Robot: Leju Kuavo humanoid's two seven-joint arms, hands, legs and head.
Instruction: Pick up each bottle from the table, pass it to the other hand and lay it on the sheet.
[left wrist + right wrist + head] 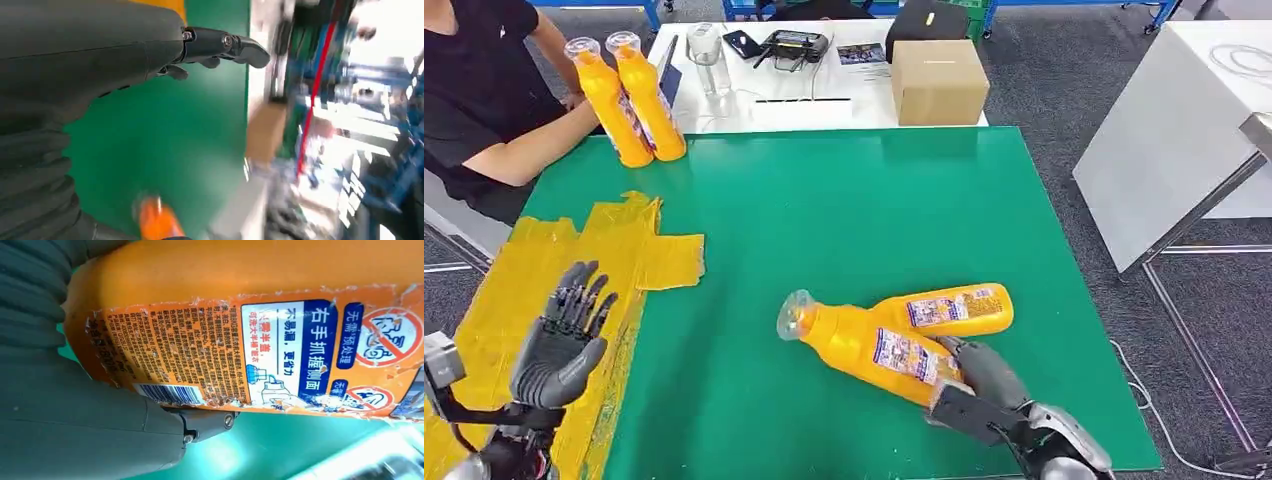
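Near the front right of the green surface [844, 210], the right hand [984, 385] grips an orange bottle [869, 345] by its base end, the bottle tilted with its clear cap pointing toward the yellow sheet [534, 280]. The right wrist view shows the grey thumb [205, 422] pressed under the bottle's label [250, 350], so the fingers are clamped on it. A second orange bottle [949, 310] lies on its side just beyond the held one, on the side away from the sheet, touching or nearly touching it; which cannot be told.

The left hand [564, 335] is raised over the near part of the yellow sheet, palm turned toward the held bottle, its fingers [579, 295] apart and holding nothing. The left wrist view shows those dark fingers [225, 45] stretched out above the green surface.

At the far corner of the green surface beyond the sheet, two more orange bottles [629, 95] stand upright side by side, touching. A person in a black shirt [474, 80] sits beside them with a forearm near their bases. Behind the green surface, a white table [724, 110] carries a cardboard box [939, 80].
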